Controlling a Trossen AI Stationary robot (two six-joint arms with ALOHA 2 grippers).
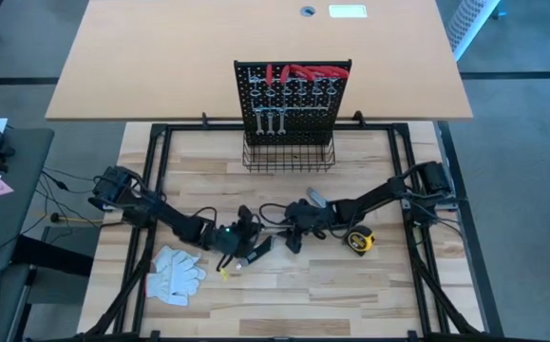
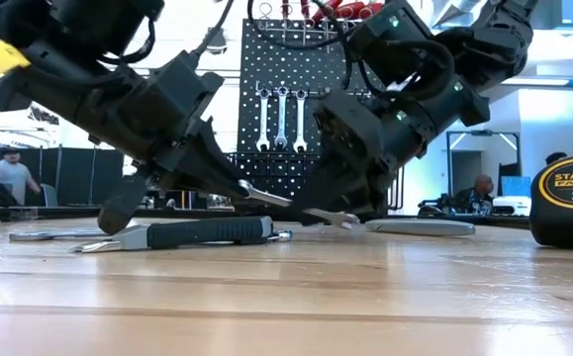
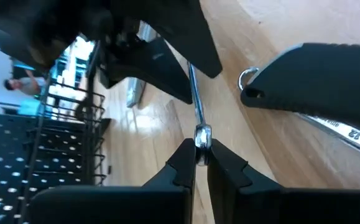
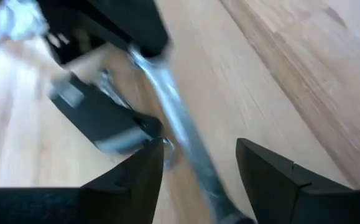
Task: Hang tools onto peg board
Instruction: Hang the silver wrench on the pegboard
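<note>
Left gripper (image 3: 198,163) clamped on a wrench (image 3: 196,106), likely offering it. Right gripper (image 4: 198,165) spread around its far end; we judge a handover toward the peg board (image 1: 292,95).

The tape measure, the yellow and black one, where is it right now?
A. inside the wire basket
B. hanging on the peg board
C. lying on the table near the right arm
C: the tape measure lies on the wooden table, beside the right arm, away from the peg board.
</note>
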